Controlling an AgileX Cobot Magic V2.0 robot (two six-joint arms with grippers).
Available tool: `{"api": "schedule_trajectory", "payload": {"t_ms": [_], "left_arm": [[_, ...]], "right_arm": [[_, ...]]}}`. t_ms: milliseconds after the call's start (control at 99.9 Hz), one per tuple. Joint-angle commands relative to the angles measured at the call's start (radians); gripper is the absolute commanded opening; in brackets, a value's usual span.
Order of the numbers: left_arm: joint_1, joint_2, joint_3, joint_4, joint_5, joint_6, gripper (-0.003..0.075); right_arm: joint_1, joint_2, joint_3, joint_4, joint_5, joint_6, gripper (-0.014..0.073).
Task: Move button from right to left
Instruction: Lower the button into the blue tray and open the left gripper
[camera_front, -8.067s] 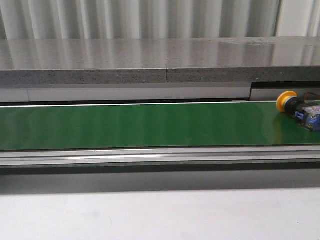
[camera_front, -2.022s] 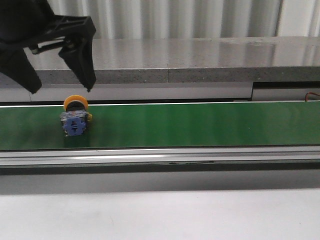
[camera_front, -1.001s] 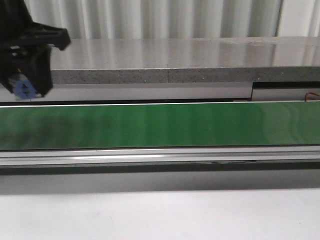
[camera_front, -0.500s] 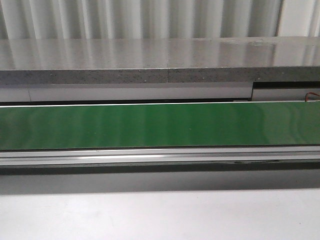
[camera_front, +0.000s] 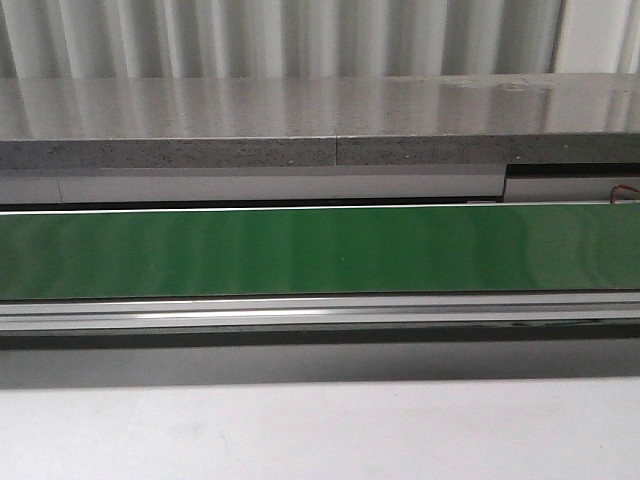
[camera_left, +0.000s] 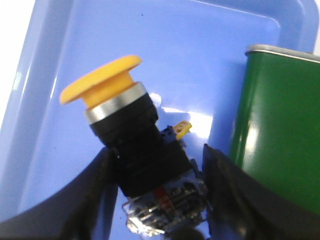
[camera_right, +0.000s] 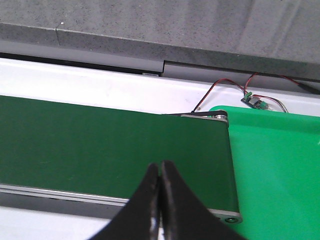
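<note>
The button (camera_left: 120, 135) has a yellow-orange cap, a black collar and a clear-blue contact block. It shows only in the left wrist view. My left gripper (camera_left: 156, 155) is shut on its body and holds it tilted above a blue tray (camera_left: 60, 65), beside the end of the green belt (camera_left: 280, 125). My right gripper (camera_right: 160, 167) is shut and empty above the near edge of the belt (camera_right: 100, 145). Neither gripper nor the button shows in the front view.
The green conveyor belt (camera_front: 320, 250) runs across the front view below a grey stone ledge (camera_front: 320, 130). In the right wrist view a green tray (camera_right: 280, 160) lies past the belt's end, with a small circuit board and wires (camera_right: 255, 101) behind it.
My left gripper, holding the button, has gone out of the front view to the left. Two seconds ago the button lay on the belt under the open gripper. The belt now carries nothing.
</note>
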Motion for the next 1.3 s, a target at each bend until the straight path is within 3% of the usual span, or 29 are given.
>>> {"api": "schedule_trajectory", "payload": {"t_ms": [0, 320, 1151, 1291], "left_arm": [[0.004, -0.002, -0.034, -0.019, -0.072, 0.002, -0.0020], [0.004, 0.135, -0.034, -0.041, -0.170, 0.002, -0.0020], [0.004, 0.233, -0.034, -0.085, -0.157, 0.002, -0.0019], [0.004, 0.238, -0.034, -0.085, -0.153, 0.011, 0.0047]], "right_arm": [[-0.001, 0.001, -0.025, 0.006, -0.073, -0.006, -0.0067], [-0.001, 0.001, -0.025, 0.006, -0.073, -0.006, -0.0067], [-0.001, 0.001, -0.025, 0.006, -0.073, -0.006, -0.0067], [-0.001, 0.001, -0.025, 0.006, -0.073, -0.006, -0.0067]]}}
